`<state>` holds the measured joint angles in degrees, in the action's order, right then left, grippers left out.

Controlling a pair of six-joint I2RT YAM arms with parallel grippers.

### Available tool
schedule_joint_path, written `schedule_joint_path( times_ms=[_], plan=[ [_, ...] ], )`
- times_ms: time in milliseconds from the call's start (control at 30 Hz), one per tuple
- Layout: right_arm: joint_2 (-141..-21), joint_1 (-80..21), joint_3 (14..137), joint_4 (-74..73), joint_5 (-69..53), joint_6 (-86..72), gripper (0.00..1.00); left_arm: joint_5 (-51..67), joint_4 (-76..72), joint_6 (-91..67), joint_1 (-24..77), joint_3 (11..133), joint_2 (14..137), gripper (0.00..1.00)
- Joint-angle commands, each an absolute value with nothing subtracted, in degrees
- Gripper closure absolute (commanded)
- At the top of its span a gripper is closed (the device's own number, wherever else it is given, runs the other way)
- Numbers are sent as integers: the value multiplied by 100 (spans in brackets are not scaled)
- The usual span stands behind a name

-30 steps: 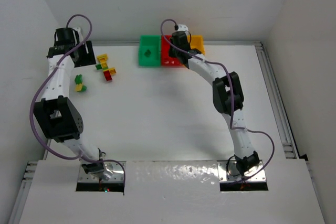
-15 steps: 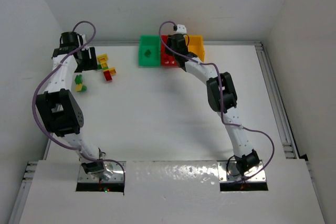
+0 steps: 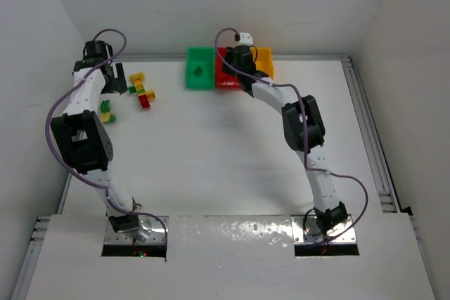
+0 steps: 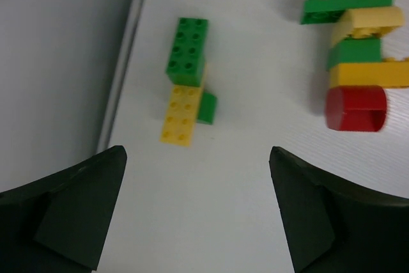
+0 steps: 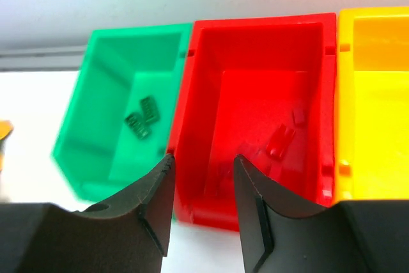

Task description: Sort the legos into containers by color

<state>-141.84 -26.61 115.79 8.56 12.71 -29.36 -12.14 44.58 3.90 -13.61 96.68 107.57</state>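
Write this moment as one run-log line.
left gripper: open beside loose legos | right gripper: open over red bin | held: nothing

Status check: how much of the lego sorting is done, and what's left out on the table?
Done: green bricks lie in the green bin, red ones in the red bin. In hand: nothing; the right fingers hang open over the red bin, the left fingers open above a green-and-yellow clump. Left: that clump and a mixed pile beside it; the yellow bin looks bare where visible.
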Motion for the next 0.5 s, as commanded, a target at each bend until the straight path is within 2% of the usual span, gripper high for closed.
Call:
schedule_joint_path(
  times_ms=[0, 133, 367, 467],
  plan=[
    [-13150, -2672, 11225, 1231, 985, -2795, 59, -2582, 4359, 299, -1389, 9888, 10722, 6],
    [-12552, -2698, 10662, 1020, 800, -2716, 59, -2830, 4649, 115, -1467, 9984, 11021, 0],
    [-11971, -2926, 10328, 633, 729, -2373, 59, -1723, 4738, -387, -1942, 10353, 11751, 1],
    [-11786, -2988, 10064, 642, 800, -2408, 59, -1442, 4544, -562, -1942, 10607, 12040, 4]
  ],
)
